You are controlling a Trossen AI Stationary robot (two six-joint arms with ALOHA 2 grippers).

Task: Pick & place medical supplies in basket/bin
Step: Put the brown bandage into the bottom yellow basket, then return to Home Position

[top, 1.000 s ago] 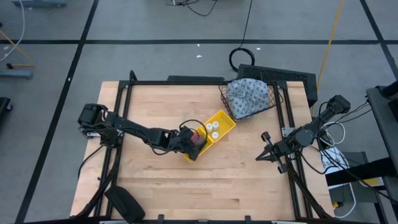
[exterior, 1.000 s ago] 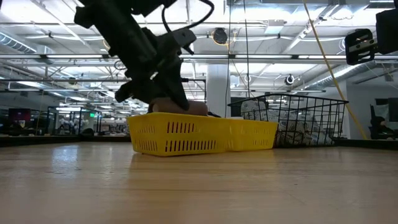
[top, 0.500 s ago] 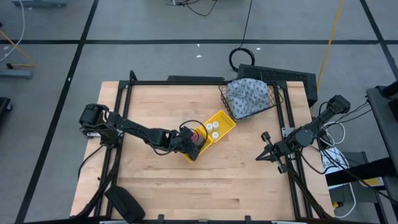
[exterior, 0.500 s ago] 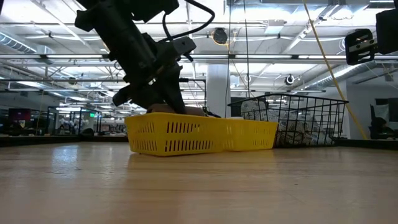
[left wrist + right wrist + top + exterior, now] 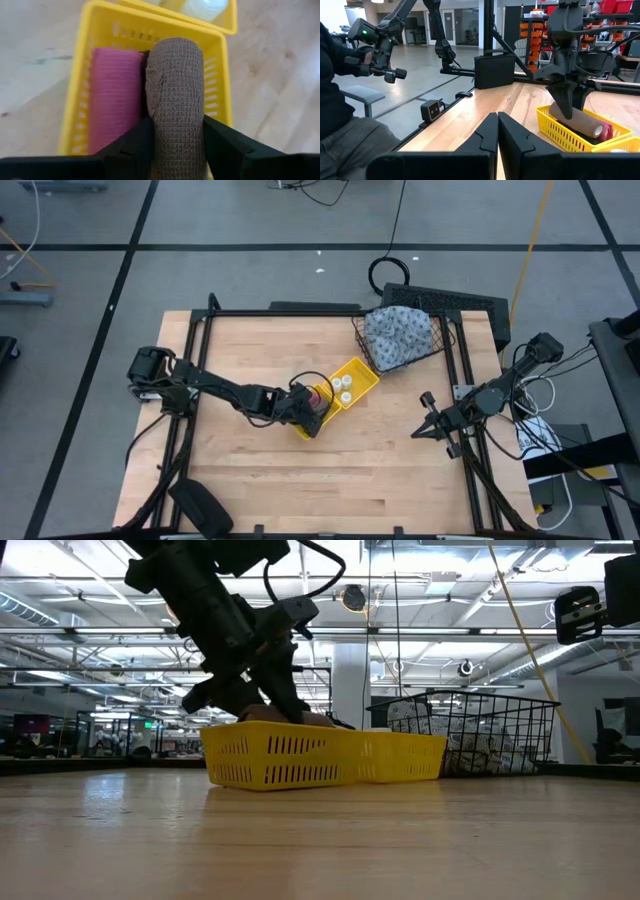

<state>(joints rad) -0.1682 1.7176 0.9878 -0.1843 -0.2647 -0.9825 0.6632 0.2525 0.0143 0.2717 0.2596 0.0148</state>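
My left gripper [image 5: 312, 412] reaches down into the near compartment of the yellow bin [image 5: 352, 372] and is opening around the short brown cylinder [image 5: 176, 95]. The pink cylinder [image 5: 116, 95] lies in the same compartment, right beside the brown one. A few tiny white bottles [image 5: 343, 386] stand in the bin's other compartment. The grey-blue patterned cloth bundle [image 5: 398, 332] fills the black wire basket [image 5: 440, 345] at the far right of the table. My right gripper [image 5: 422, 427] waits shut near the table's right edge. My left gripper has the brown cylinder between its two fingers [image 5: 137, 145], one on each curved side near one end [image 5: 177, 150]. It comes from above, pointing down, with the fingers along the cylinder. The cylinder [image 5: 580, 124] lies nearly level in the bin; whether it rests on the bin's floor is hidden.
A flat black box [image 5: 450, 302] sits beyond the basket at the far right corner. Bare wood lies along the near side and the left of the table [image 5: 260, 470]. In the right wrist view a seated person [image 5: 340, 100] shows beside the table.
The left gripper has begun to open around the brown cylinder at the yellow bin, swaying only slightly. The right arm has kept still.
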